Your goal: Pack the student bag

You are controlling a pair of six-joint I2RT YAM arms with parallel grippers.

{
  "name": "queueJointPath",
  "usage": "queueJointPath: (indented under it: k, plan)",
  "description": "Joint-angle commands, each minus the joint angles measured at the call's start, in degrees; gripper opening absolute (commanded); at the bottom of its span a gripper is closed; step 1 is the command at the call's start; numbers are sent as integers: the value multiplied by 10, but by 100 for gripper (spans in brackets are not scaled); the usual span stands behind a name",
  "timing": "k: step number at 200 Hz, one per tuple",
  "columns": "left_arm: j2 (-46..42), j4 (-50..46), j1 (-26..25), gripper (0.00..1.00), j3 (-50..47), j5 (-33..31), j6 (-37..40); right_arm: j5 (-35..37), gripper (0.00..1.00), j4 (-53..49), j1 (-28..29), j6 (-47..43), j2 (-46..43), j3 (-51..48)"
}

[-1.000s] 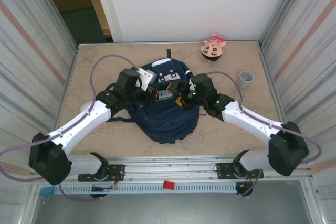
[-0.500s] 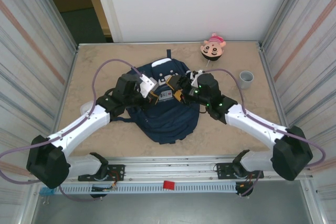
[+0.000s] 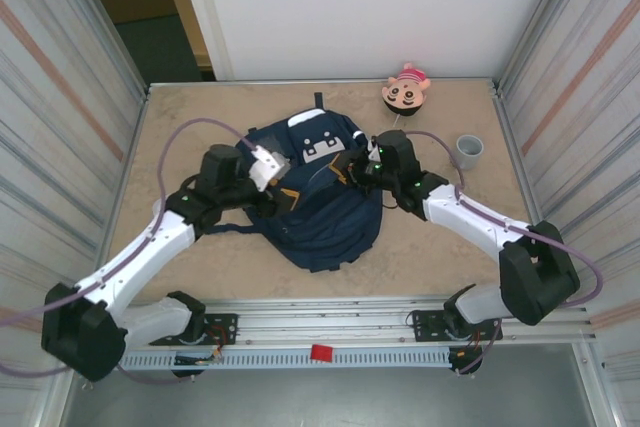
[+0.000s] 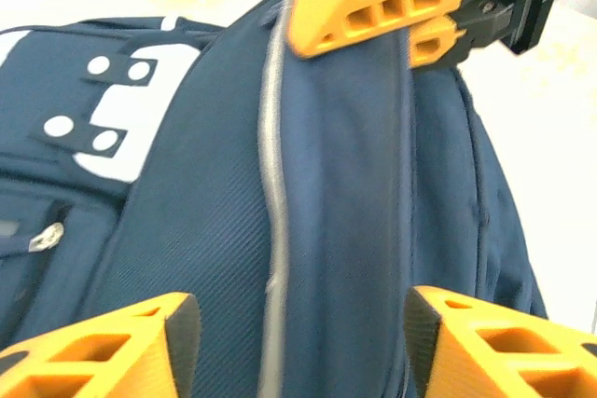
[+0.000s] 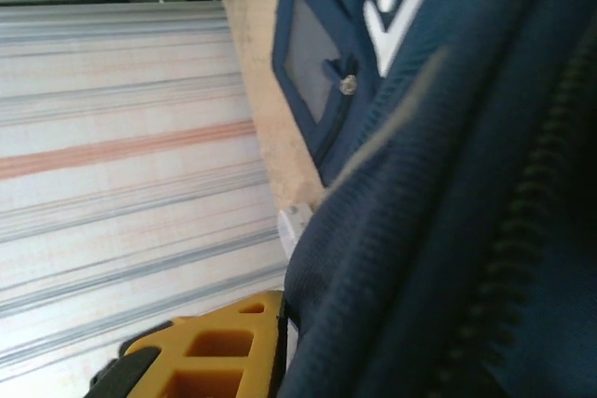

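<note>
Left gripper [image 4: 298, 314] jaws wide, nothing in them. A grey seam on the bag [image 3: 325, 222] runs straight ahead between the fingers. Right gripper [image 4: 410, 34] sits opposite at the far end of that fold, jaws narrow, pinching bag fabric. Bag lies on the table [image 3: 450, 247] beneath both grippers.

Both arms reach forward and bend inward toward each other: left arm [image 3: 150, 247] from the left, right arm [image 3: 470, 217] from the right. I note the left gripper [image 4: 298, 347] angled downward with its fingers [image 4: 121, 347] wide apart and nothing clamped between them. The right gripper [image 4: 392, 34] faces it from the far side, with its orange fingers drawn close together on a fold of the student bag [image 4: 345, 212]. The two grippers are near each other but apart.
</note>
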Motion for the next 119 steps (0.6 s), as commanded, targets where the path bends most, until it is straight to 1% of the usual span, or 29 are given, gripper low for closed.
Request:
queueJointPath:
  k: [1, 9, 22, 36, 44, 56, 66, 83, 98, 119]
  plan:
    - [-26, -35, 55, 65, -34, 100, 63, -62, 12, -45, -22, -63, 0, 43]
    - [-25, -71, 63, 66, -32, 104, 126, -70, 12, -55, -26, -72, 2, 48]
    - [-15, -132, 62, 67, -26, 80, 220, -83, 13, -63, -32, -81, 6, 54]
    - [7, -155, 62, 70, -24, 41, 269, -89, 13, -64, -38, -84, 8, 55]
    - [24, -154, 62, 72, -25, 22, 282, -91, 13, -63, -40, -85, 9, 54]
    - [55, -157, 62, 73, -18, 14, 302, -95, 13, -62, -42, -86, 10, 54]
    - [81, -153, 62, 74, -10, 13, 299, -97, 14, -64, -43, -88, 11, 54]
    - [117, -116, 60, 74, -9, 5, 290, -98, 15, -68, -45, -91, 6, 49]
    - [140, -79, 57, 72, -11, 0, 287, -98, 16, -68, -49, -90, 2, 42]
    - [169, -68, 41, 68, -2, 4, 294, -99, 16, -68, -53, -90, -5, 35]
